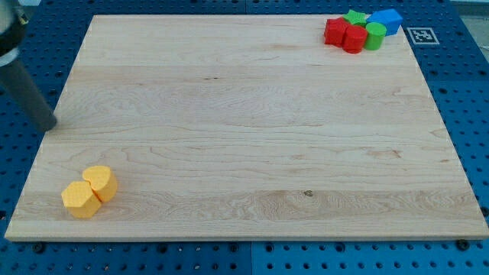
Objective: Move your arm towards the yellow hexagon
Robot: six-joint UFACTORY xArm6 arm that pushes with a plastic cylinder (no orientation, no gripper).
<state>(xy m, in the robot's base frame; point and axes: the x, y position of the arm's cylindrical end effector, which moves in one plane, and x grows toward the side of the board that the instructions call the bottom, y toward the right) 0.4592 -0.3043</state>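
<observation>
The yellow hexagon (79, 200) lies close to the bottom-left corner of the surface (252, 153), and a second yellow block (101, 182) touches it on the side toward the view's top right. I judge the hexagon to be a small, stiff and light piece with smooth faces, so it should slide easily on the wood and may turn if it is pushed off its centre. There is nothing to take hold of; a push must meet one flat side face.

My tip (50, 124), the end effector, is a plain rod with nothing to open or close, and it holds nothing. It stands at the left edge of the surface, well apart from the hexagon, which lies toward the view's bottom and slightly to the right of it.

In the far top-right corner sits a tight group: two red blocks (345, 33), two green blocks (374, 35) and a blue block (387, 20).
</observation>
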